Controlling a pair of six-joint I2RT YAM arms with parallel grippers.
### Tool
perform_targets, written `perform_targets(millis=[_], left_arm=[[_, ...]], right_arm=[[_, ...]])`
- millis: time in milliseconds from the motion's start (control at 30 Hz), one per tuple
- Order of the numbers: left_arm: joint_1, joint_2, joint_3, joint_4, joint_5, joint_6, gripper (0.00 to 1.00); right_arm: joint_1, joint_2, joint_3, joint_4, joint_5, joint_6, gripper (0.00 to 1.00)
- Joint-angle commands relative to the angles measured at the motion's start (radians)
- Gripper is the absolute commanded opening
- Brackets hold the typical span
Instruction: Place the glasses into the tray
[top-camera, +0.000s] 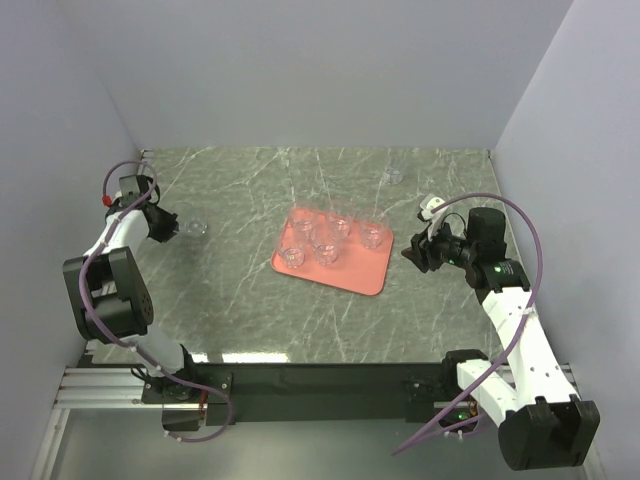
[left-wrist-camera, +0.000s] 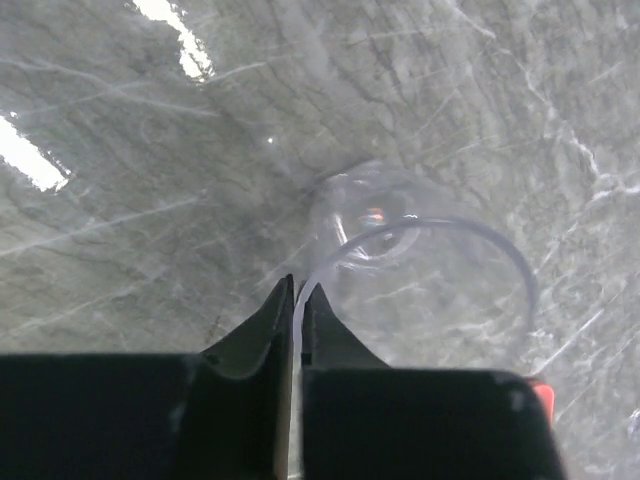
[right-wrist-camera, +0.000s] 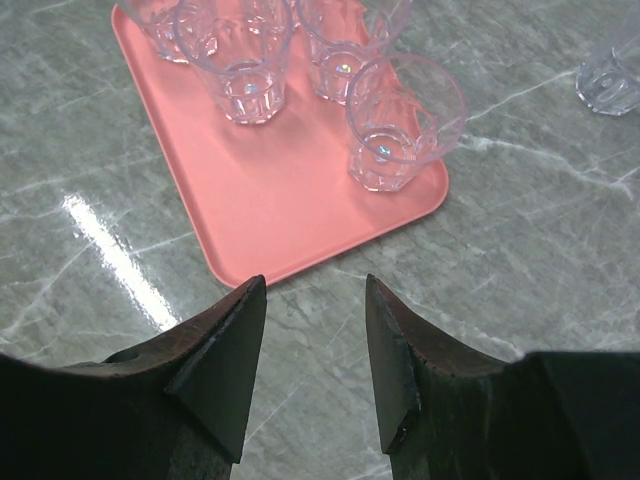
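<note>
In the left wrist view the held glass (left-wrist-camera: 365, 215) is a blurred, near-invisible smear — its rim vanishes inside the pinched left gripper (left-wrist-camera: 298, 295). The right wrist view cuts the tray (right-wrist-camera: 290, 200) and its rear glasses (right-wrist-camera: 345, 50) at the top edge; a lone glass (right-wrist-camera: 612, 75) is clipped at the right.

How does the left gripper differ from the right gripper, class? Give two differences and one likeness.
The left gripper is pinched shut on the rim of a glass; the right gripper stands open and empty. The left gripper is over the table, far from the tray; the right gripper sits just off the tray's corner. Both are dark and wedge-tipped.
</note>
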Motion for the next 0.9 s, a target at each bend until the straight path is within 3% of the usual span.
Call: perform_targets(millis=[0, 200, 467, 867], left_arm=[[0.003, -0.013, 0.018, 0.006, -0.007, 0.016, 0.03], [0.002, -0.141, -0.073, 0.035, 0.046, 0.046, 0.0], [-0.017, -0.398, -0.303, 0.111, 0.333, 0.101, 0.0], [-0.197, -0.634, -0.305, 0.01, 0.439, 0.098, 0.01]], right_arm=[[-0.008, 0.0, -0.004, 0.022, -0.014, -0.014, 0.52], [-0.011, 0.003, -0.004, 0.019, -0.016, -0.018, 0.52], [-0.014, 0.006, -0.004, 0.016, -0.022, -0.021, 0.52], [-0.029, -0.003, -0.006, 0.012, -0.033, -0.029, 0.53]])
